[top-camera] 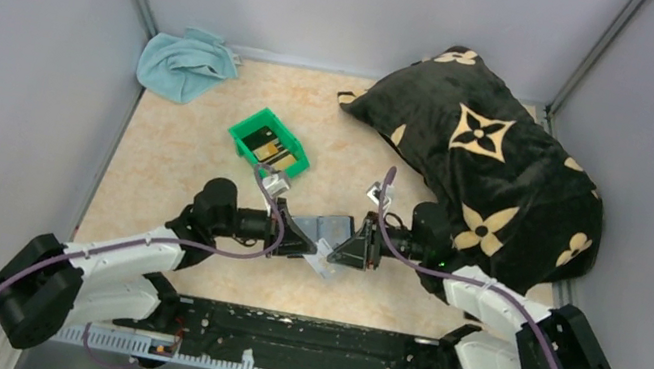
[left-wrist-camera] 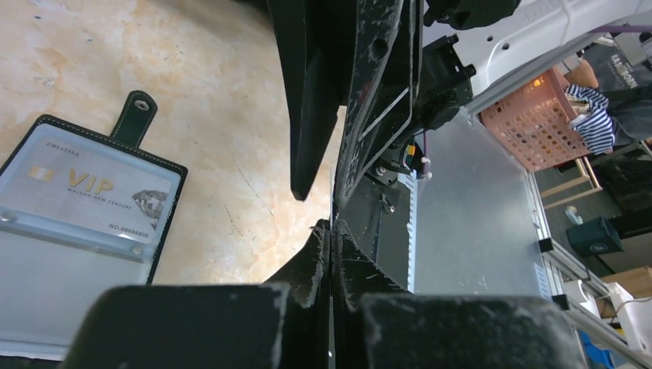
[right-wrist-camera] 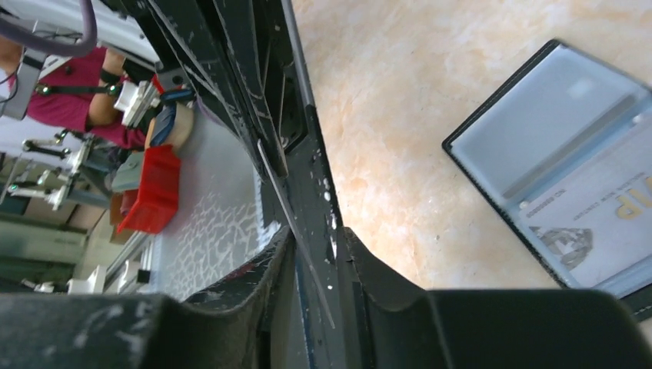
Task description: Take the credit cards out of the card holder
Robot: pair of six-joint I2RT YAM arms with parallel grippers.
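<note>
Beige marbled table [top-camera: 185, 160] enclosed by grey walls; both arms meet over its middle.

Left gripper [left-wrist-camera: 332, 231]: fingers [left-wrist-camera: 311, 261] pressed together, with no gap visible. A thin card [right-wrist-camera: 296, 215], seen only edge-on, is pinched between them and sticks out past their tips.

Right gripper [right-wrist-camera: 317, 246]: faces the left one tip to tip. Its fingers [right-wrist-camera: 361, 261] stand a narrow way apart. The free end of the card runs into the gap between them. Whether either pad touches the card cannot be told.

Card holder [right-wrist-camera: 538, 131]: lies open and flat on the table, below the meeting fingertips and off to one side of them. Neither gripper holds it. One clear pocket looks empty. The pocket next to it holds a pale VIP card [left-wrist-camera: 92, 188] with gold lettering. The snap tab points away from the fingers.

Green bin [top-camera: 246, 130]: beyond the left gripper's fingers, well apart from them, with dark cards [top-camera: 269, 147] with tan markings lying inside.

Blue cloth [top-camera: 184, 63]: crumpled in the far corner past the bin.

Black pillow [top-camera: 487, 172] with tan flower motifs: behind the right gripper's fingers, filling that side of the table.
</note>
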